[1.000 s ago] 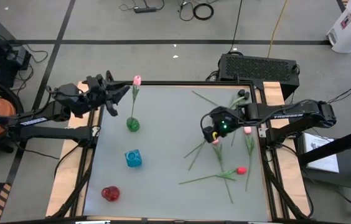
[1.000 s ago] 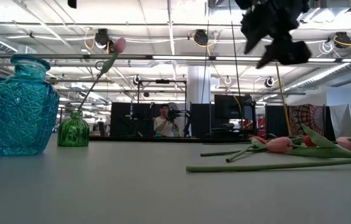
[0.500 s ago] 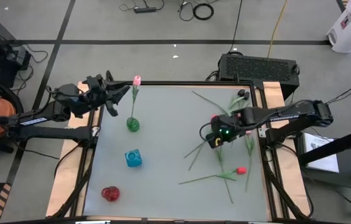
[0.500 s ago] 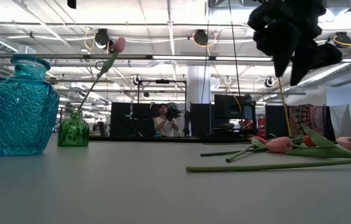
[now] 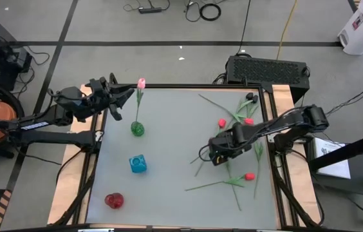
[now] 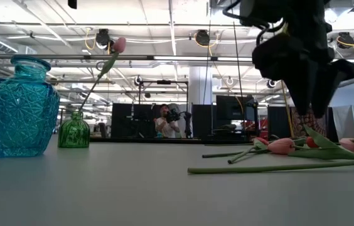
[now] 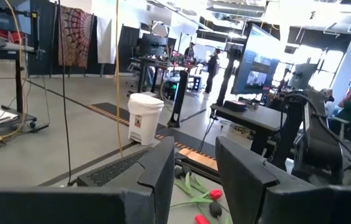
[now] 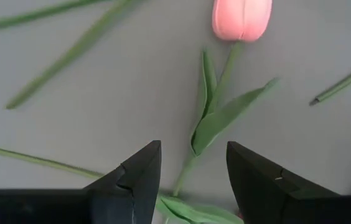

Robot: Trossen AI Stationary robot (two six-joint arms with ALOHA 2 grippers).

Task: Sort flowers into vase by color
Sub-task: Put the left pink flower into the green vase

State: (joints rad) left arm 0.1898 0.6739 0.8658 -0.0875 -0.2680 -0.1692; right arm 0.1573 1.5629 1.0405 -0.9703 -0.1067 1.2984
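On the right half of the grey table point(image 5: 168, 161): loose artificial tulips point(image 5: 236, 138) lying flat in a scatter, long green stems crossing one another, with red heads and a pink-red head point(image 5: 249, 176) nearer the front edge, two dark heads point(image 5: 250, 96) toward the far right corner. Right gripper point(image 5: 215, 156): lowered over the near side of this scatter, fingers point(image 8: 139, 174) spread apart with nothing between them; its wrist view looks down on one pink tulip point(image 8: 241, 17) whose stem and leaves run toward the gap between the fingers, the stem not yet pinched. In the low view the same gripper point(image 6: 312, 94) hangs just above the lying stems. On the left half of the table: green vase point(image 5: 137, 129), holding one upright pink tulip point(image 5: 141, 83) that leans toward the far edge; blue vase point(image 5: 138, 164), nearer the front, seen without flowers; red vase point(image 5: 114, 200), at the front left corner, likewise. Left gripper point(image 5: 125, 95): waiting at the far left edge of the table, just beside the head of the vased tulip, fingers point(image 7: 160, 171) parted and holding nothing. Background, low view: a person point(image 6: 164, 122) standing well beyond the table.
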